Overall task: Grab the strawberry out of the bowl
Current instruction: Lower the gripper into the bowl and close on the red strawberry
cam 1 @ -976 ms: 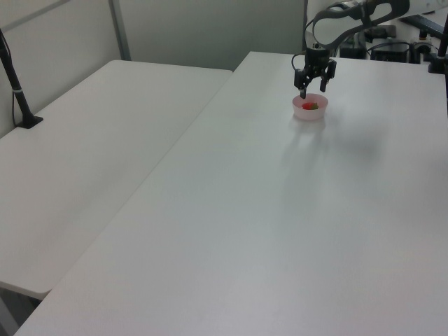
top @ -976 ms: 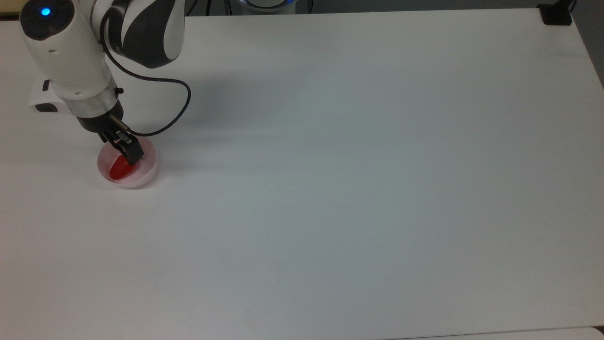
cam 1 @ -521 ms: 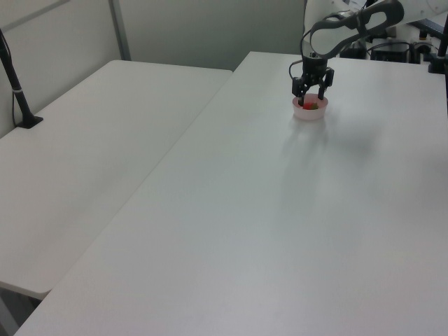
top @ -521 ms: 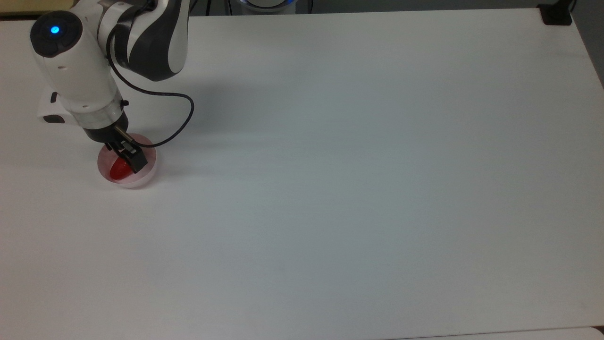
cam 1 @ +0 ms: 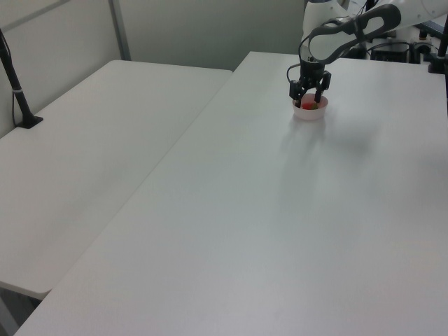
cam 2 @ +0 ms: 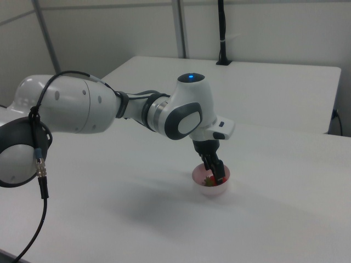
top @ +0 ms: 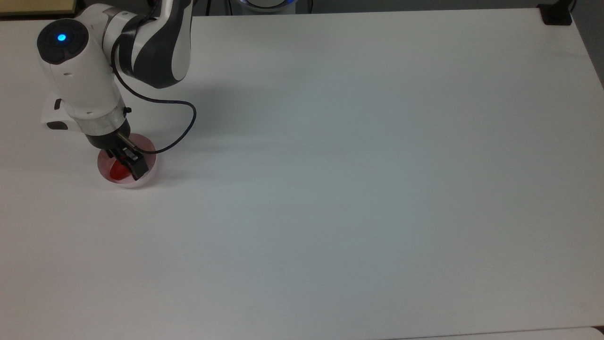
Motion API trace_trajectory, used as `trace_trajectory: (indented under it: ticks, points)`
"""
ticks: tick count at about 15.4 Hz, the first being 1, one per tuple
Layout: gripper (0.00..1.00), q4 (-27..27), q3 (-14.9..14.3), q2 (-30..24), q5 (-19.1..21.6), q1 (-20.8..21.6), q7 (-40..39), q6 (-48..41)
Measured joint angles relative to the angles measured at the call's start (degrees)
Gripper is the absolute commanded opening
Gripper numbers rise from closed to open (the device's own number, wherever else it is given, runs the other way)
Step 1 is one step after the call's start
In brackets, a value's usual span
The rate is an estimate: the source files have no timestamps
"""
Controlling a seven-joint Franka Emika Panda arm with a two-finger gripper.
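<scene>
Item logged from my remote station: gripper (cam 1: 309,101) lowered into the pale pink bowl (top: 148,174) on the white table (top: 358,189), fingers spread either side of the strawberry (top: 118,173) lying inside, not yet clenched.

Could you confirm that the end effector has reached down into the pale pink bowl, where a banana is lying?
Not quite: the end effector is down in the pale pink bowl, but what lies there is a red strawberry, not a banana, as the top view shows.

arm: bent, reaching down | end effector (cam 1: 309,99): fingers spread
</scene>
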Motion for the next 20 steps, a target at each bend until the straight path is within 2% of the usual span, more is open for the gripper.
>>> trace_trajectory:
  ticks: [3, 5, 7, 9, 18, 19, 20]
  points:
    - [0.75, 0.0, 0.0, 0.5, 0.0, 0.0, 0.0, 0.0]
    - [0.69, 0.0, 0.0, 1.0, 0.0, 0.0, 0.0, 0.0]
    - [0.56, 0.0, 0.0, 1.2, 0.0, 0.0, 0.0, 0.1]
    - [0.51, 0.0, 0.0, 1.2, 0.0, 0.0, 0.0, 0.1]
    - [0.5, 1.7, 0.1, 0.2, 0.0, 0.0, -0.1, -0.1]
    - [0.51, 1.7, 0.1, -0.3, 0.0, 0.0, -0.2, -0.7]
    - [0.57, 1.7, 0.2, -0.8, 0.0, 0.0, -0.6, -1.5]
